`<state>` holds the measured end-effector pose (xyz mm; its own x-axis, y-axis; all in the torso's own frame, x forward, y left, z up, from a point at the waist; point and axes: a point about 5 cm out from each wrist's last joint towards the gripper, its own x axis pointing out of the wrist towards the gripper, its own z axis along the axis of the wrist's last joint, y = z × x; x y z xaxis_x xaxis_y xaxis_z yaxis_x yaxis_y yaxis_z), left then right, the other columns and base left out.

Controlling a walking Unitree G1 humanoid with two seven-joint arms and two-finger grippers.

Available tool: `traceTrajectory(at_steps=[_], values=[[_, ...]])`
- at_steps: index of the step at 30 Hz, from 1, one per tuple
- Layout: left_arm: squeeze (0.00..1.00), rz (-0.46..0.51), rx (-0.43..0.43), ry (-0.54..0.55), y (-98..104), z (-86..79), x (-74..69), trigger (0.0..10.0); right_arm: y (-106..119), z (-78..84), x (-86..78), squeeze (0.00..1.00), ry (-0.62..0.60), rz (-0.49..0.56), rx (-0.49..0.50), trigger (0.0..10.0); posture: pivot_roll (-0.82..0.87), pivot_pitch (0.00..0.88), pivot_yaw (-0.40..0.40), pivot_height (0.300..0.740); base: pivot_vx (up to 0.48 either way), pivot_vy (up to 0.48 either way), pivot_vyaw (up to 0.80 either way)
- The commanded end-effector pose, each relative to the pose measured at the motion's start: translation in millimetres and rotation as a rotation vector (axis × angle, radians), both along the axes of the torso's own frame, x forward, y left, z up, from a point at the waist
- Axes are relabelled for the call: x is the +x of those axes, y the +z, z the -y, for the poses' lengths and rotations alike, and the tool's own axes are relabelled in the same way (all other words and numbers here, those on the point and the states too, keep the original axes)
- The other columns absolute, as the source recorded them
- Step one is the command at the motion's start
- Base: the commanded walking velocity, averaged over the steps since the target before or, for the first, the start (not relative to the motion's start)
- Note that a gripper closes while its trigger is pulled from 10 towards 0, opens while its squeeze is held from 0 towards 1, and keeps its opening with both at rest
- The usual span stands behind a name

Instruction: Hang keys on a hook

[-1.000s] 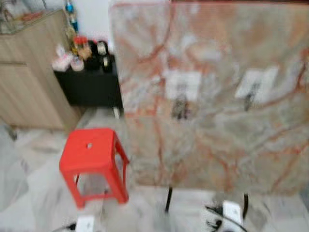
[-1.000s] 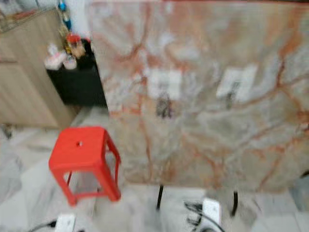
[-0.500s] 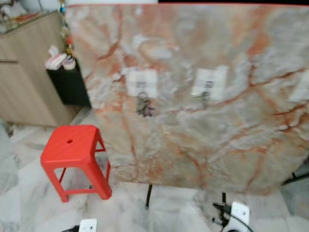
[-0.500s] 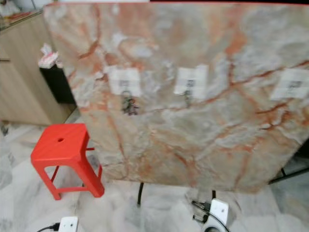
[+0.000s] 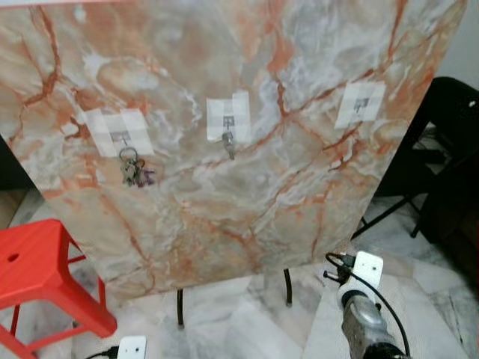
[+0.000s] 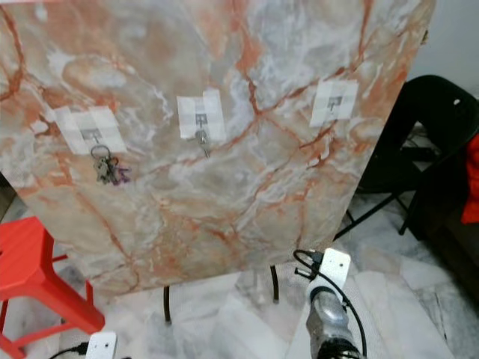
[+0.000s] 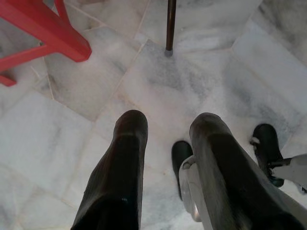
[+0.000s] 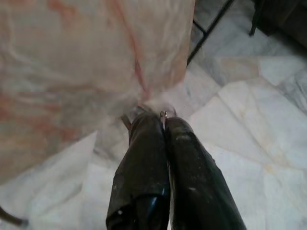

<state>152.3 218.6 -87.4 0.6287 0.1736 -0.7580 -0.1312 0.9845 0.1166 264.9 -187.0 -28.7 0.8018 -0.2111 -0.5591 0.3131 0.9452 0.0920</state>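
The right end effector (image 8: 164, 125) is clamped on what looks like a thin metal key ring (image 8: 163, 115), low before the marble board (image 5: 224, 217). The empty hook (image 5: 361, 105) is well above it. A slipping pinch could drop the keys. The left end effector (image 7: 165, 127) hangs with fingers apart.

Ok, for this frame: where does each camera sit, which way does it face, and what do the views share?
Left eye view: on the head, looking forward and down at the marble board, its three hooks, the key bunch; right arm at the bottom.
Right eye view: same head, same scene; black chair beside the board.
Left wrist view: along the left gripper, fingers apart, down at the marble floor and red stool.
Right wrist view: along the right gripper, shut on a metal ring, toward the board's lower edge.
Shared: board in both eyes and right wrist; stool in both eyes and left wrist.
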Motion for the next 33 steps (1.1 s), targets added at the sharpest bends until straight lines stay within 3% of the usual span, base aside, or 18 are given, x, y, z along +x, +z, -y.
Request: traceTrajectory(at_steps=[1, 12, 23, 29, 33], values=[[0.00, -0.012, 0.003, 0.002, -0.6, -1.7, -1.5, 10.0, 1.2, 0.8, 0.6, 0.00, 0.004, 0.012, -0.018, 10.0, 0.02, 0.000, -0.012, 0.740, 0.000, 0.000, -0.80], [0.00, -0.009, 0.004, -0.002, -0.4, -1.7, -1.1, 10.0, 25.4, 10.2, 22.1, 0.00, -0.048, 0.132, -0.094, 10.0, 0.02, 0.000, -0.008, 0.740, 0.000, 0.000, -0.79], [0.00, -0.007, 0.026, -0.031, 0.6, -2.5, 0.4, 10.0, 47.5, 0.0, 39.4, 0.00, 0.011, 0.260, -0.192, 10.0, 0.03, 0.000, -0.004, 0.740, 0.000, -0.136, -0.75], [0.00, -0.012, 0.021, -0.024, 0.1, -3.2, -0.8, 10.0, 60.2, -4.2, 46.5, 0.00, 0.029, 0.322, -0.306, 10.0, 0.03, 0.000, -0.004, 0.740, 0.000, -0.307, 0.00], [0.00, -0.018, 0.011, -0.004, -1.0, -3.1, -3.3, 10.0, 72.9, 2.8, 51.6, 0.00, -0.012, 0.363, -0.447, 10.0, 0.02, 0.000, -0.002, 0.740, 0.000, 0.000, 0.00]])
